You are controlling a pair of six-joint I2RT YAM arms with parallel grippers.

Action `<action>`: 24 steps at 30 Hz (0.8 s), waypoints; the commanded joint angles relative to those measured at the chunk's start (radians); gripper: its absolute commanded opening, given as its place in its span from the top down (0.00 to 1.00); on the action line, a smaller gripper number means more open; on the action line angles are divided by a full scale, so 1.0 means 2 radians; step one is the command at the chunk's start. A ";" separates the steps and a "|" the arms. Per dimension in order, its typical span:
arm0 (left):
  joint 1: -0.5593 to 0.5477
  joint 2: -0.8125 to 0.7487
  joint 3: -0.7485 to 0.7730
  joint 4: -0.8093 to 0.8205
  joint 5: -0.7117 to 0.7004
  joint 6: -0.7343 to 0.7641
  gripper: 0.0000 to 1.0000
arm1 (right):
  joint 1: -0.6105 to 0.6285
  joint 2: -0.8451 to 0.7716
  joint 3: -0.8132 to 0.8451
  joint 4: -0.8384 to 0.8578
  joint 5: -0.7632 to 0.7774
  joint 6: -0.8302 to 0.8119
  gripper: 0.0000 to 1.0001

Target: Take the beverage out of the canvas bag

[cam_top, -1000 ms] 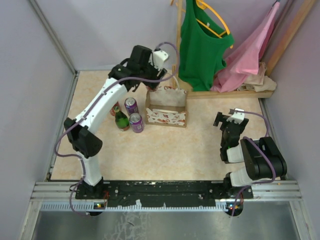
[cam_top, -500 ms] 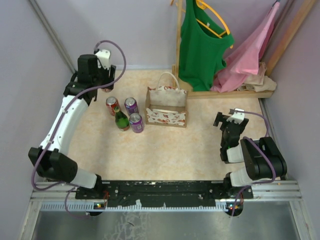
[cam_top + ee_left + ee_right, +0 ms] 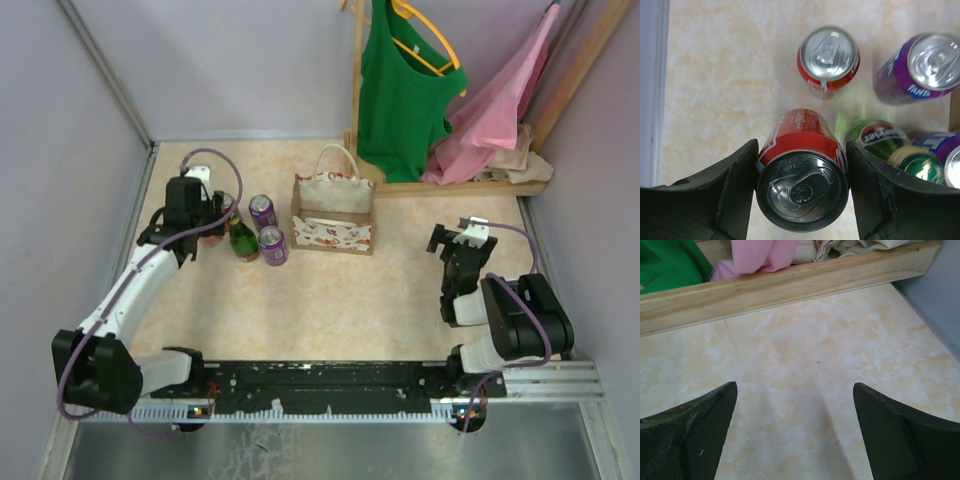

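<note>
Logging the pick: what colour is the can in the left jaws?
The can is red with a silver top, clearest in the left wrist view.

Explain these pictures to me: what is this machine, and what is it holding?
It is two robot arms bolted at the near edge of a table. One picture looks down from above. The other two come from a camera on each wrist, so the dark shapes there are that arm's own claw. The left claw grips a red can. Near it stand another red can, two purple cans and a green bottle, beside a cloth bag. The right claw is open and empty. A green top and pink garment hang at the back.
</note>
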 commanded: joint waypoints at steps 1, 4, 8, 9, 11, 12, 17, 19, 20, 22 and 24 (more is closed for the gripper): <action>0.004 -0.053 -0.047 0.092 -0.026 -0.045 1.00 | -0.003 -0.004 0.011 0.022 0.002 0.000 0.01; 0.003 -0.060 -0.085 0.121 -0.045 -0.064 1.00 | -0.003 -0.004 0.011 0.021 0.002 0.000 0.01; 0.004 -0.050 -0.114 0.158 -0.055 -0.092 1.00 | -0.003 -0.004 0.010 0.021 0.002 -0.001 0.01; 0.004 -0.043 -0.117 0.165 -0.055 -0.095 1.00 | -0.003 -0.004 0.010 0.022 0.002 -0.001 0.01; 0.004 -0.022 -0.114 0.171 -0.058 -0.097 1.00 | -0.002 -0.004 0.010 0.022 0.002 0.000 0.01; 0.004 -0.012 -0.109 0.170 -0.060 -0.097 1.00 | -0.003 -0.004 0.010 0.022 0.002 -0.001 0.01; 0.006 0.018 -0.097 0.169 -0.063 -0.100 0.97 | -0.003 -0.004 0.011 0.021 0.002 -0.001 0.01; 0.010 0.023 -0.098 0.168 -0.063 -0.101 0.95 | -0.003 -0.004 0.011 0.021 0.002 0.000 0.01; 0.011 0.026 -0.099 0.166 -0.062 -0.103 0.94 | -0.003 -0.004 0.010 0.022 0.002 -0.001 0.01; 0.013 0.027 -0.101 0.165 -0.059 -0.108 0.90 | -0.003 -0.004 0.010 0.022 0.002 0.000 0.01; 0.015 0.027 -0.102 0.163 -0.055 -0.111 0.83 | -0.003 -0.004 0.011 0.022 0.002 -0.001 0.01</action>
